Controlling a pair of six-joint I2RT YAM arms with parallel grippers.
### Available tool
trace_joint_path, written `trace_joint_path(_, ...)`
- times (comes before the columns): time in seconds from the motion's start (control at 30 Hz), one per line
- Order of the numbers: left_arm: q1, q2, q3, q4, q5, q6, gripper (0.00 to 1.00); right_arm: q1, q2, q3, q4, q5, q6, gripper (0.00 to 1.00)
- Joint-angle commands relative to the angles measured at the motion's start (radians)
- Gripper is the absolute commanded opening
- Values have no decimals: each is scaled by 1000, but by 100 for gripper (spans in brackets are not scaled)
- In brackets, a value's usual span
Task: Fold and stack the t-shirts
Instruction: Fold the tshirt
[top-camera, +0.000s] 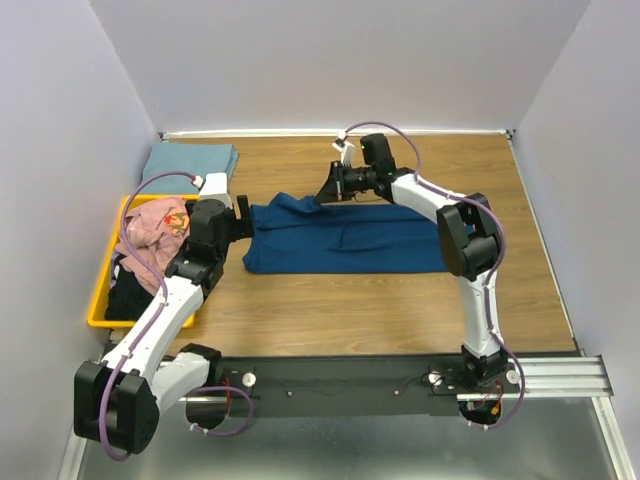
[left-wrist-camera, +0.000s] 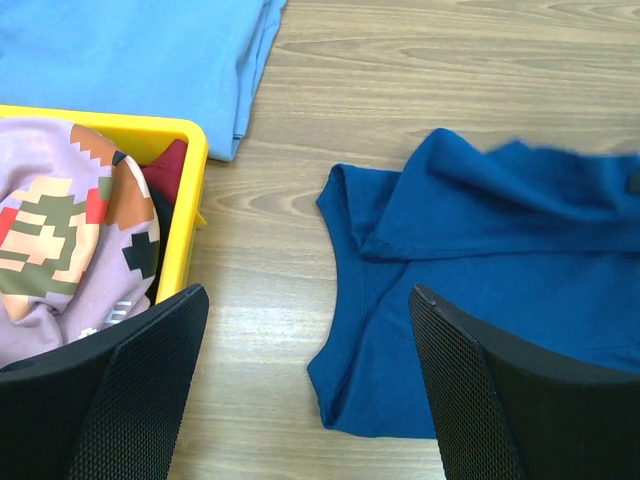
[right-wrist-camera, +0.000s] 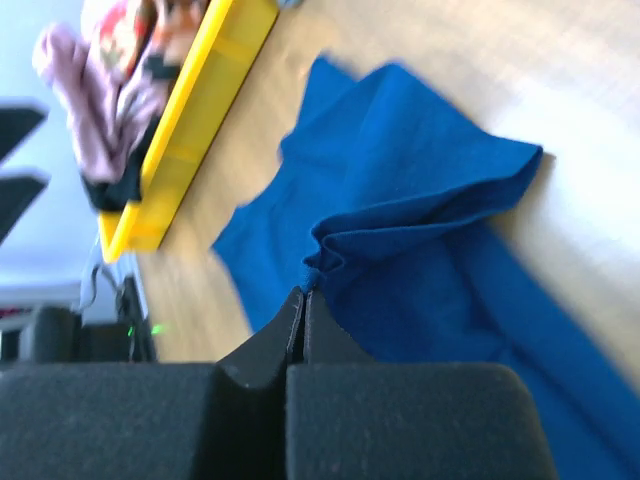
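Closest to me, at six o'clock in the overhead view, is the black rail (top-camera: 340, 385) carrying both arm bases at the near edge of the wooden table (top-camera: 400, 310). Moving outward, my left gripper (top-camera: 241, 218) hangs at about nine o'clock from the table's centre. Its jaws are spread wide with nothing between them, and they are clear of any cloth. Its wrist view shows bare wood under the gap between the left gripper's (left-wrist-camera: 308, 295) two black fingers. Just past its fingertips, toward three o'clock, lies the dark blue t-shirt (top-camera: 340, 240), spread flat across the middle of the table. On the opposite side, at nine o'clock, the yellow bin (top-camera: 100, 300) holds a crumpled pink t-shirt (top-camera: 155, 225) with a blocky coloured print over some black cloth (top-camera: 125, 295). Farther out, at about eleven o'clock on the dark blue t-shirt, my right gripper (top-camera: 325, 190) is clamped fully closed on a raised fold of that shirt. Its wrist view shows the right gripper's (right-wrist-camera: 303, 300) tips pressed together, with bunched blue fabric (right-wrist-camera: 420, 230) pinched at their point and lifted off the wood. Farthest away, at ten o'clock in the back left corner, a pale blue t-shirt (top-camera: 190, 160) lies folded flat just beyond the bin, apart from both grippers.
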Motion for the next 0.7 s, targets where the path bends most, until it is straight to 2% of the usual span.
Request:
trace_joint_path(0.0,4,7,23,17,18,11,88,34,-60,-127,-23,-57,-47,1)
trace_joint_path(0.3,4,13,23,16,37,13,88,87,-167,-358,-26,-132,-130,1)
trace_joint_path(0.67,4,24,24,14,43,14,88,113,-225,-423,-32,-158,-143,1)
